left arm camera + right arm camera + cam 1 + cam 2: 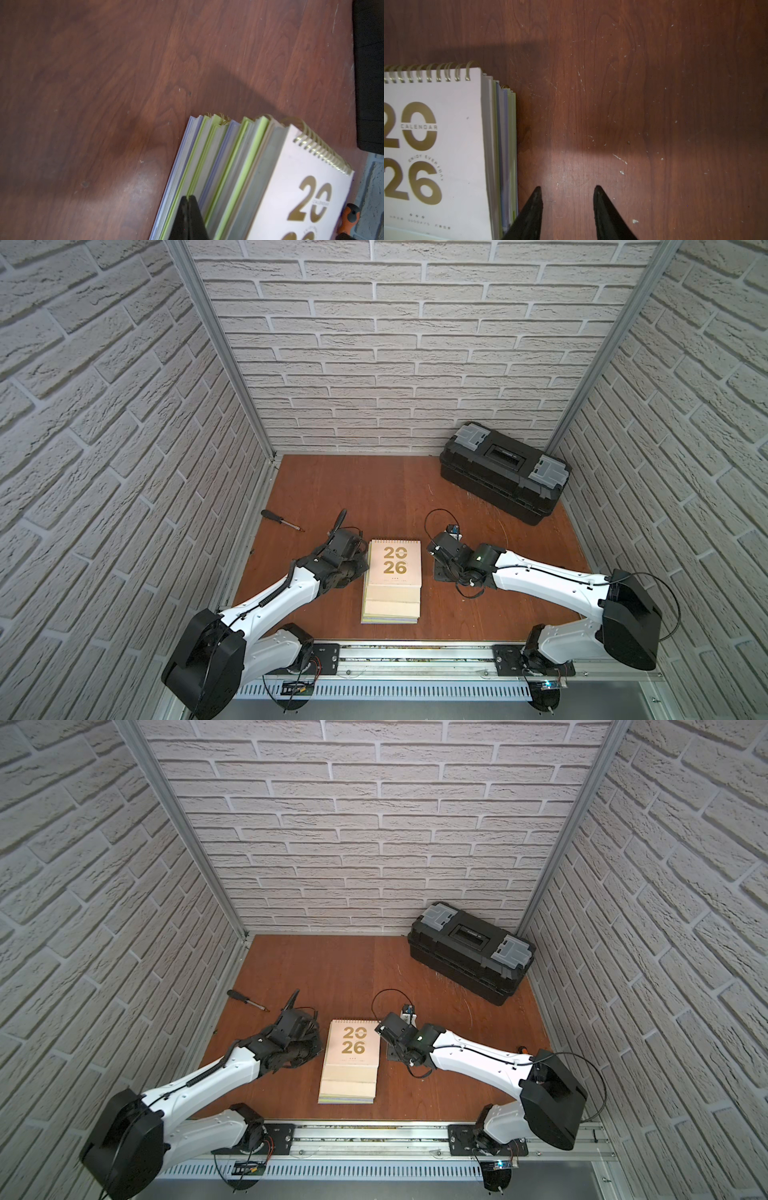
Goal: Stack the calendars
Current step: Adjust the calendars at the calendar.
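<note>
My left jaws, together, sit against the calendars at frame centre; right jaws apart, empty. A harder nudge could skew them.

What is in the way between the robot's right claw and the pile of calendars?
Nothing that shows. The right gripper hangs open right beside the pile of calendars, with only table between them. The toolbox and screwdriver lie far off.
</note>
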